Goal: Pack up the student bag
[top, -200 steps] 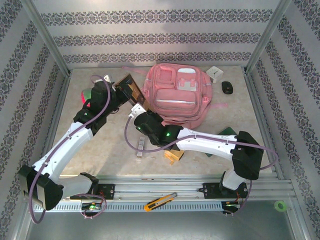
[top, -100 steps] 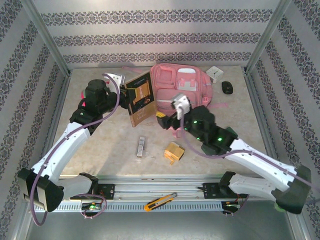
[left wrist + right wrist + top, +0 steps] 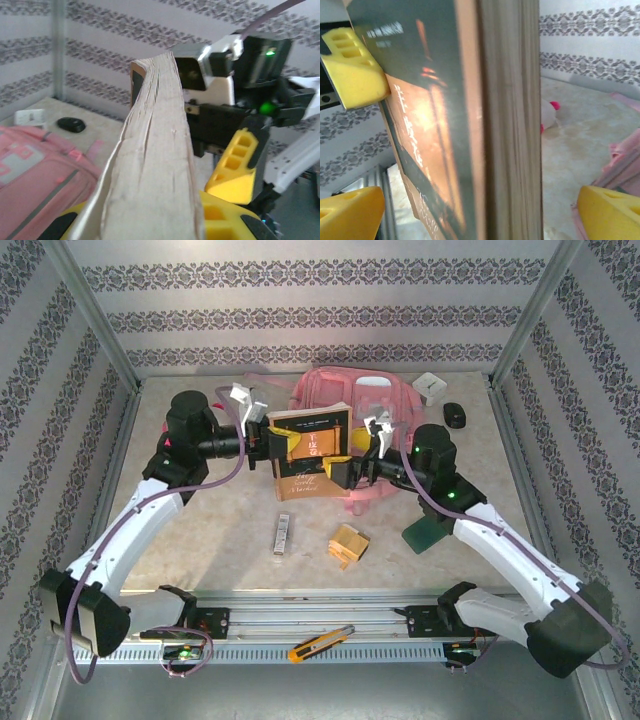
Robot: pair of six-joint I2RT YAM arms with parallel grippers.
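The student bag (image 3: 385, 400), pink with zipped front pockets, lies at the back of the table; it also shows low on the left (image 3: 35, 165). In front of it a dark and orange paperback book (image 3: 310, 452) hangs in the air. My left gripper (image 3: 272, 440) is shut on its left side, and the page edge (image 3: 155, 165) runs out from between those jaws. My right gripper (image 3: 345, 458) is open at the book's right side. The book (image 3: 470, 125) stands between its yellow fingers (image 3: 610, 212), with clear gaps on both sides.
On the table lie a wooden block (image 3: 349, 543), a small silver stick (image 3: 283, 533) and a green booklet (image 3: 430, 532). A black mouse (image 3: 455, 416) and a white box (image 3: 430, 387) sit at the back right. A box cutter (image 3: 320, 642) rests on the front rail. A plush toy (image 3: 547, 112) lies far left.
The left gripper lifted the book and carried it right, in front of the bag. The right arm swung over from the left, opened its jaws and came up around the book's right edge.
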